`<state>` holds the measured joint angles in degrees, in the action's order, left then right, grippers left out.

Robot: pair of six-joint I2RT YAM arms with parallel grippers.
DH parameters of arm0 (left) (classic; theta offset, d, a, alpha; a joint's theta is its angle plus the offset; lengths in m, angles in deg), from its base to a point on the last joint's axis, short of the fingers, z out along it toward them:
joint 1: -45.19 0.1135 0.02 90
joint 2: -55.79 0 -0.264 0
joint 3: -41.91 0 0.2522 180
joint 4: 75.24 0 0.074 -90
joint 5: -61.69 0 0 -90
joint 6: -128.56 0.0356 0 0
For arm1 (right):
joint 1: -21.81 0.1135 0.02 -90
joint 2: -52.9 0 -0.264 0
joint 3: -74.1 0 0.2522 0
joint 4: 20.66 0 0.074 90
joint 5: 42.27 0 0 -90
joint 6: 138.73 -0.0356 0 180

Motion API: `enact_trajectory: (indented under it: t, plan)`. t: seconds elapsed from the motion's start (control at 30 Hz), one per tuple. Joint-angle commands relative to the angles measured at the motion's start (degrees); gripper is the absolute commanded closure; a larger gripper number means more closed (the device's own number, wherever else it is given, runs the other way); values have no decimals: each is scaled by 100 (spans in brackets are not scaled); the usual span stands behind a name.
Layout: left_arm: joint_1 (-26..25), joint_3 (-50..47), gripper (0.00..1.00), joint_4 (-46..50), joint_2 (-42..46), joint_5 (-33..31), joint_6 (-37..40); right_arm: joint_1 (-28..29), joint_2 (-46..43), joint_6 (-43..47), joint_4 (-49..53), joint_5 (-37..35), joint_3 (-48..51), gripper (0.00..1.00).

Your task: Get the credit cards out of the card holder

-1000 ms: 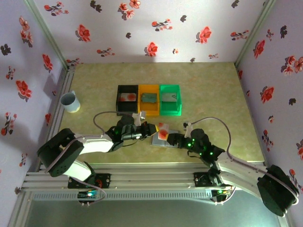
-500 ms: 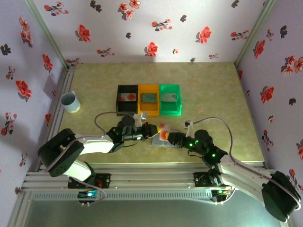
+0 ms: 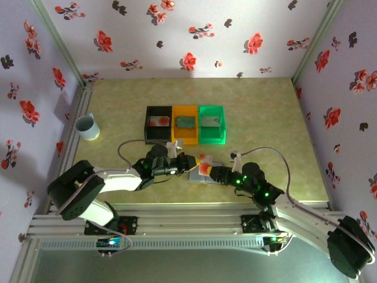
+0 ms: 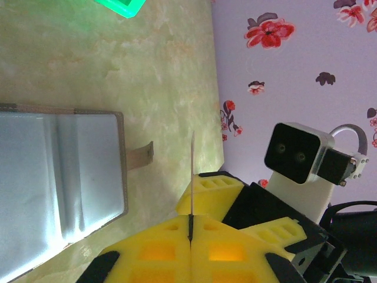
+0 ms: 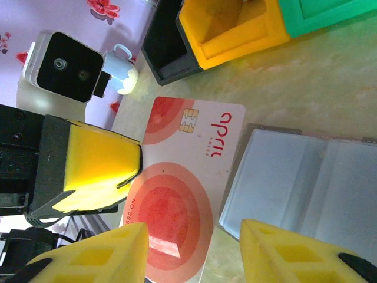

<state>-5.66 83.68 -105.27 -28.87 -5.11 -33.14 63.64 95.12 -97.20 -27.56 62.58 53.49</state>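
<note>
**White card pinched in the left gripper, above the open card holder**

White with red circles and a gold chip, the white card (image 5: 184, 177) is out of the pockets and is held up above the card holder (image 5: 297, 180), its long side overlapping the holder's rim in the right wrist view. The left gripper (image 4: 191, 218) has its yellow pads pressed flat together on one long side of the card. The left wrist view shows the card edge-on, as a thin line rising from the seam between the pads.

The card holder (image 4: 59, 177) lies opened flat on the table (image 3: 265, 118), close to the near edge and about midway along it. Its two blue-grey halves face up, and a short strap tab (image 4: 141, 156) sticks out from one side.

The right gripper (image 5: 194, 227) faces the left one across the holder. Its yellow fingers (image 5: 100, 256) stand partly apart, with the card's near end and the holder's edge showing between them. They are clamped on nothing that can be seen.

Farther back, toward the middle of the table, three bins stand touching in a row:
- The black bin (image 3: 148, 125) holds a second white card (image 3: 158, 121).
- The orange bin (image 3: 185, 137) holds a grey-green card (image 3: 186, 121).
- The green bin (image 3: 212, 138) holds a silvery card (image 3: 210, 120).

A pale blue cup (image 3: 86, 127) stands at the left edge, well apart from everything else.
</note>
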Motion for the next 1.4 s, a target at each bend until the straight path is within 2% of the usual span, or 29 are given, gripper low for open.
enact_trajectory:
  t: [0.0, 0.13, 0.3, 0.67, 1.37]
  plan:
    - [-59, 99, 100, -226, -29, 102, -46, -34, -56, -1, -169, 116, -19, 55]
    - [-74, 143, 100, -226, -50, 104, -53, -29, 25, -140, -725, 692, 8, 54]
    - [-101, 187, 100, -244, -82, 101, -54, -17, 6, -188, -895, 966, -9, 55]
    - [-109, 152, 100, -244, -60, 106, -54, -19, -294, -163, -751, 872, 60, 62]
    - [-127, 102, 100, -436, -70, 93, -131, -16, -508, -187, -382, 391, 73, 60]
